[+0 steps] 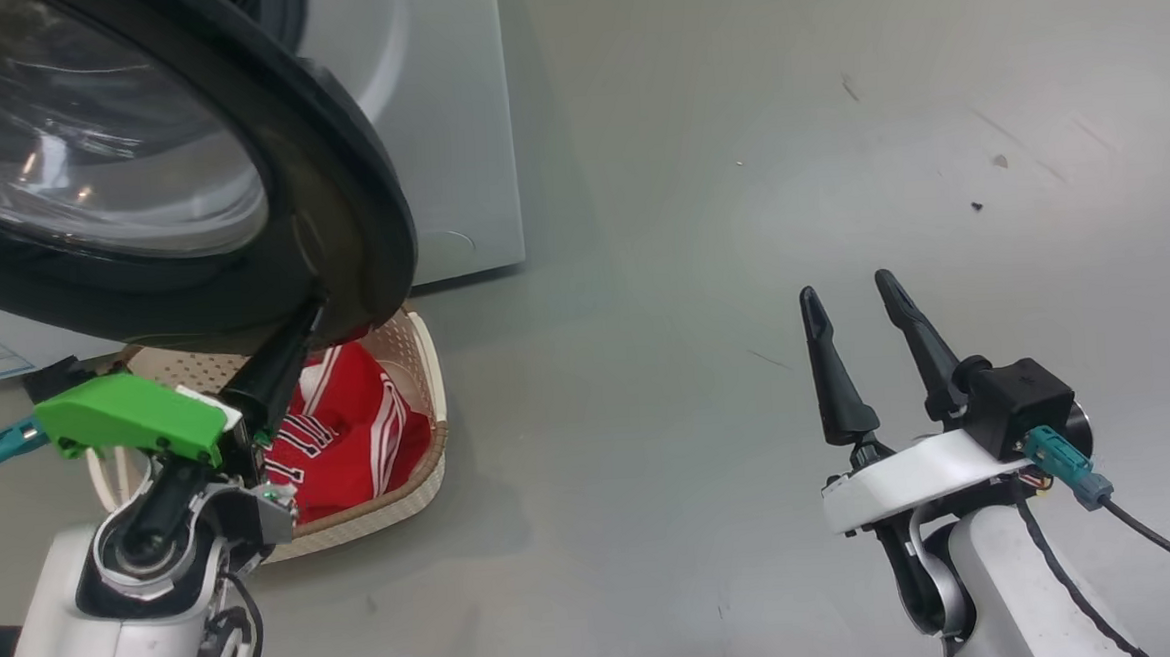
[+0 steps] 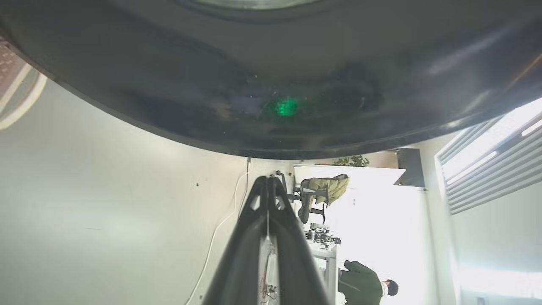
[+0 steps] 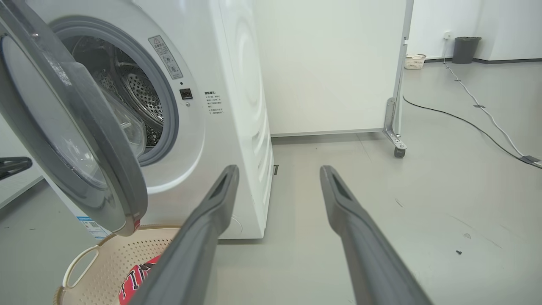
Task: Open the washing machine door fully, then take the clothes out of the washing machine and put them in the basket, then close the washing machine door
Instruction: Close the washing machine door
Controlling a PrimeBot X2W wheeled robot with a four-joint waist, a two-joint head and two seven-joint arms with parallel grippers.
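The washing machine door [image 1: 136, 162] stands swung out in front of the washing machine [image 1: 434, 126], to the left of its round mouth. In the right wrist view the door [image 3: 72, 140] is angled away from the mouth, so the steel drum shows past its edge. The door's lower rim hangs just above the far rim of the basket [image 1: 427, 377]. The basket sits on the floor at the foot of the washing machine's front, and the clothes [image 1: 361, 440] lie inside it, red with white stripes. To the right of the washing machine the grey floor [image 1: 692, 263] runs wide and bare. Beyond its right side stands a white panel on castors [image 3: 330, 63], with cables trailing over the floor past it.

The left gripper [image 1: 312, 315] is in front of the washing machine, its fingers pressed together and holding nothing. Its tips reach up to the door's glossy black lower rim [image 2: 271, 84]. In the left wrist view the gripper [image 2: 267, 180] sits just short of that rim, and contact cannot be told.

The right gripper [image 1: 848, 290] hovers well to the right of the washing machine over bare floor. Its fingers [image 3: 220, 190] are spread wide and empty.
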